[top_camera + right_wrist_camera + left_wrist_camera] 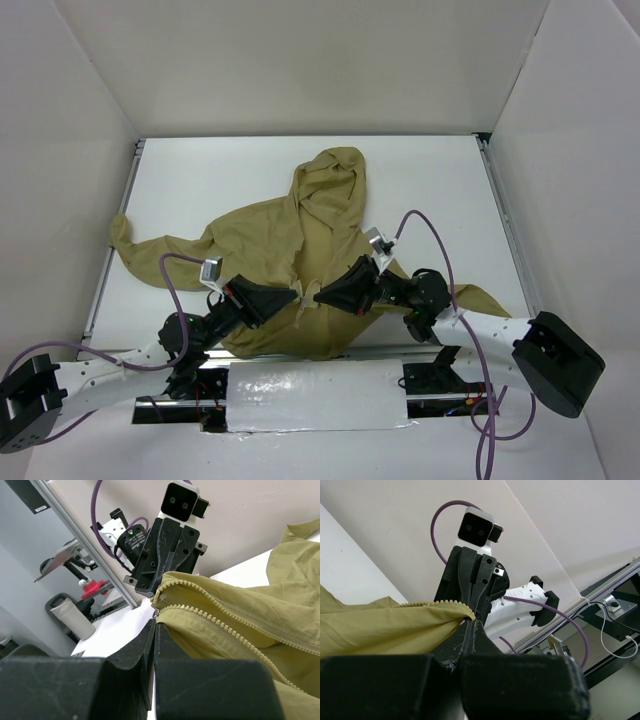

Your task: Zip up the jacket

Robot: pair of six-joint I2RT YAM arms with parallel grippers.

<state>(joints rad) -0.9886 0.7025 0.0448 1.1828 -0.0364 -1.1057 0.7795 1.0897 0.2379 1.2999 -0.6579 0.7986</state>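
The olive-tan jacket (320, 240) lies on the white table, hood at the far side and one sleeve stretched left. Its front is open near the hem. My left gripper (296, 292) and right gripper (318, 296) meet tip to tip at the near hem. In the left wrist view my left gripper (471, 621) is shut on the corner of the jacket's toothed zipper edge (435, 605). In the right wrist view my right gripper (154, 622) is shut at the lower end of the other zipper edge (200, 615), next to a small metal piece. Two rows of zipper teeth run apart to the right.
White walls (70, 150) enclose the table on three sides. A foil-covered plate (315, 393) and a metal rail sit at the near edge between the arm bases. Purple cables (170, 280) loop over both arms.
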